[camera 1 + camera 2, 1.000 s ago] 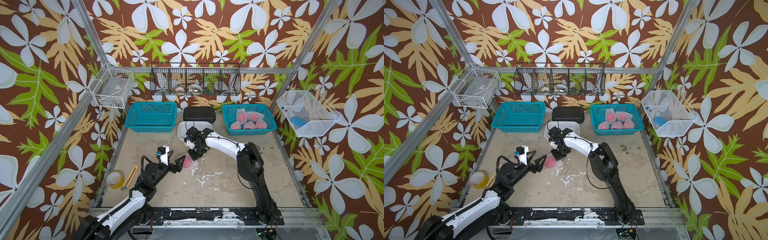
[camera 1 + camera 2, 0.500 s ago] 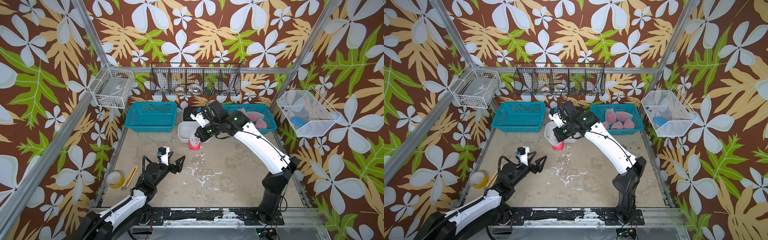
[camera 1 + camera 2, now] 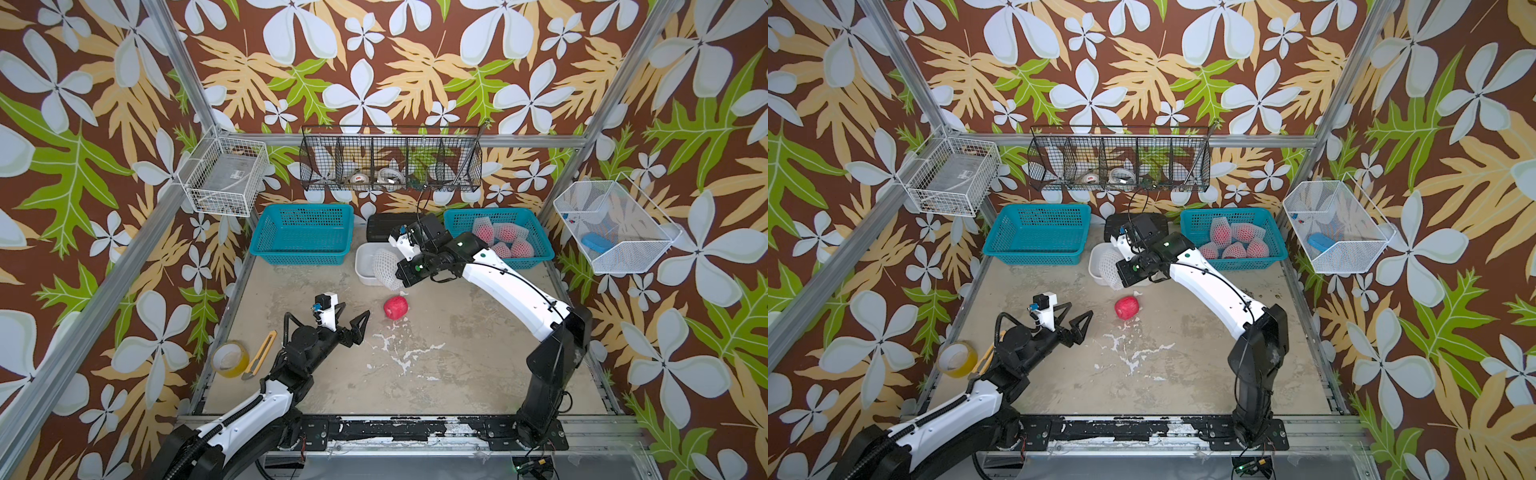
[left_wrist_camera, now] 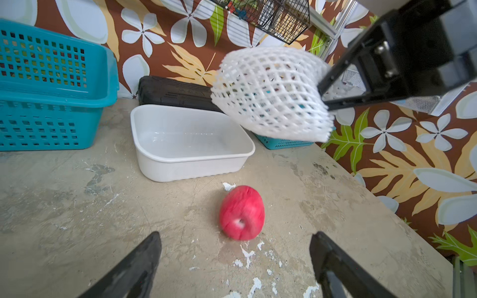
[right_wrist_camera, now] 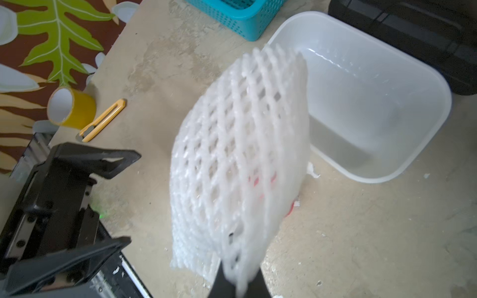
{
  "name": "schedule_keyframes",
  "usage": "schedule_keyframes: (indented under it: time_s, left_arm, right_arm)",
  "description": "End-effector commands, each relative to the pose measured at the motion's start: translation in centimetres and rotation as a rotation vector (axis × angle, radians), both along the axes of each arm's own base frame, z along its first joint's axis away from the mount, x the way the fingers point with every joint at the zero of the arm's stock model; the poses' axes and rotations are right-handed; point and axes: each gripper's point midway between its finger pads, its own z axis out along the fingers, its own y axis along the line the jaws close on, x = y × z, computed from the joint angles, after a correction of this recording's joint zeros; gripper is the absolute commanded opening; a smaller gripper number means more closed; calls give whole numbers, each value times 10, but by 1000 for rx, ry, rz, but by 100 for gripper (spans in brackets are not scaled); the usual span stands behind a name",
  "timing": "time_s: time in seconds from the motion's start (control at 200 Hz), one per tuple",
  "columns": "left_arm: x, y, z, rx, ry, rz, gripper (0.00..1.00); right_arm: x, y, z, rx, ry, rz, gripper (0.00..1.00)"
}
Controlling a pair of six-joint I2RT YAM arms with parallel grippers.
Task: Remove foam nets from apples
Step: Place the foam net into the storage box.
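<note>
One net point(image 4: 271, 93) between right fingers point(image 5: 219, 287), apple point(image 4: 242, 212) apart

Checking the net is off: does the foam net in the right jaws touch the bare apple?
Apart. In the left wrist view the foam net hangs in the air, with a plain gap above the apple.
</note>
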Motion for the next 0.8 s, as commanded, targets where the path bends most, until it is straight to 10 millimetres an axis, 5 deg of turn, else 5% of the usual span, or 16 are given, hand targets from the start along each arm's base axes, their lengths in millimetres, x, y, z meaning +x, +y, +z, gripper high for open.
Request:
schedule_keyframes:
  time_s: [0.0, 0.195, 0.33, 0.545, 0.656, 0.716, 0.796]
  left_arm:
    - [7, -4, 8, 6, -24, -3, 91]
    - [18, -6, 25, -2, -56, 13, 91]
    - [18, -15, 37, -14, -71, -30, 91]
    - [13, -16, 33, -19, -61, -52, 91]
    - [13, -16, 31, -13, -59, -53, 91]
    - [14, -18, 34, -13, -63, -56, 91]
    - [17, -22, 37, -15, -65, -71, 91]
  right_arm:
    - [19, 10, 3, 29, -43, -16, 0]
    - [82, -6, -23, 35, -59, -129, 0]
    - [122, -12, -59, 37, -33, -167, 0]
    - [144, -5, -111, 12, 39, -147, 0]
    - [143, -5, -128, -8, 63, -138, 20]
    - [143, -7, -120, -8, 51, -135, 58]
    - [143, -13, -98, -21, 1, -143, 75]
